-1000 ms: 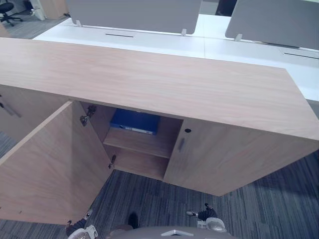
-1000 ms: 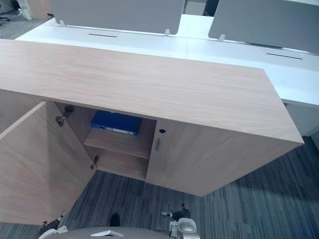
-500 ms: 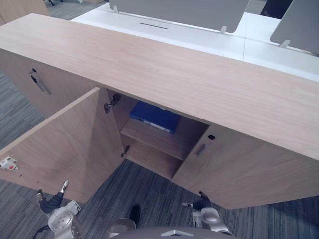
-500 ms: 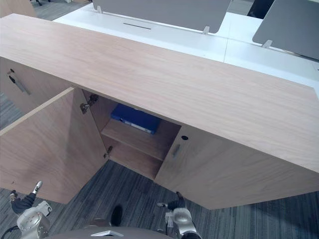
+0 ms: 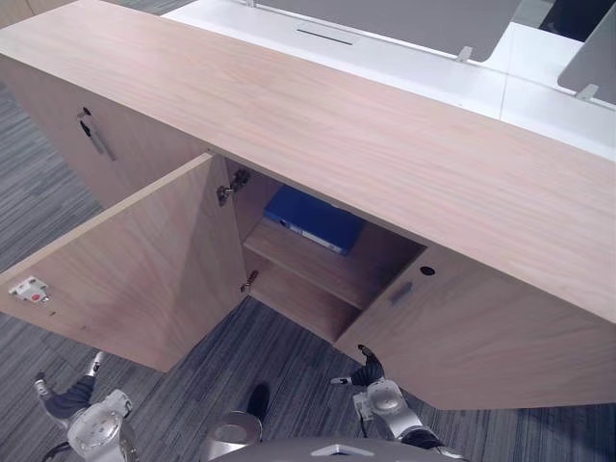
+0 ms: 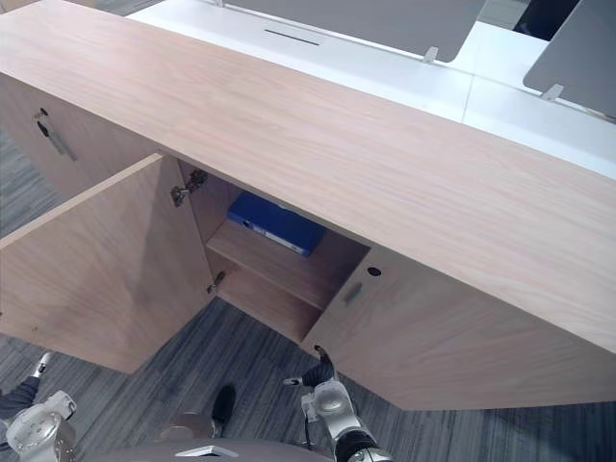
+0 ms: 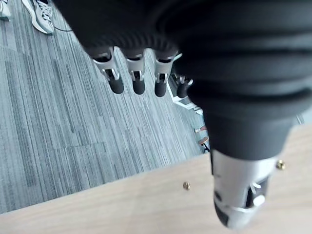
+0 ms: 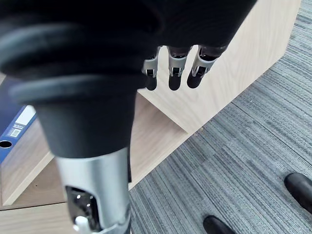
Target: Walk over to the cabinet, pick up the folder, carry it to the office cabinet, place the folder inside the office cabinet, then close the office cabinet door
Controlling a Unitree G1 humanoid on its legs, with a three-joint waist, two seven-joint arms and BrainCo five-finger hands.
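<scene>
Since the blue folder [image 5: 315, 219] lies flat on the upper shelf [image 5: 310, 267] inside the open compartment of the office cabinet [image 5: 337, 125], the placing step looks done, and shutting the door is the step in hand. In the right wrist view the folder's spine shows at the edge of that shelf.

The left door [image 5: 135, 269] stands swung wide toward the robot on its two hinges [image 5: 231, 186], inner face showing. Beside the opening, the right door [image 5: 481, 337] is shut, with its small handle [image 5: 400, 293] near the gap.

The left hand [image 7: 136, 73] hangs low over the grey carpet [image 5: 289, 366], near the free edge of the open door. Its fingers are loosely straight and spread, and it holds nothing. The right hand [image 8: 170, 68] hangs in front of the shut right door, near the opening's lower corner. Its fingers are likewise relaxed and straight, and it is empty.

The next move probably falls to the left hand. It would need to get round to the door's outer face, set flat fingers against the panel near the free edge, and push it through its arc until it meets the cabinet front. The right hand would have to be clear of the opening so the closing door does not trap it.
</scene>
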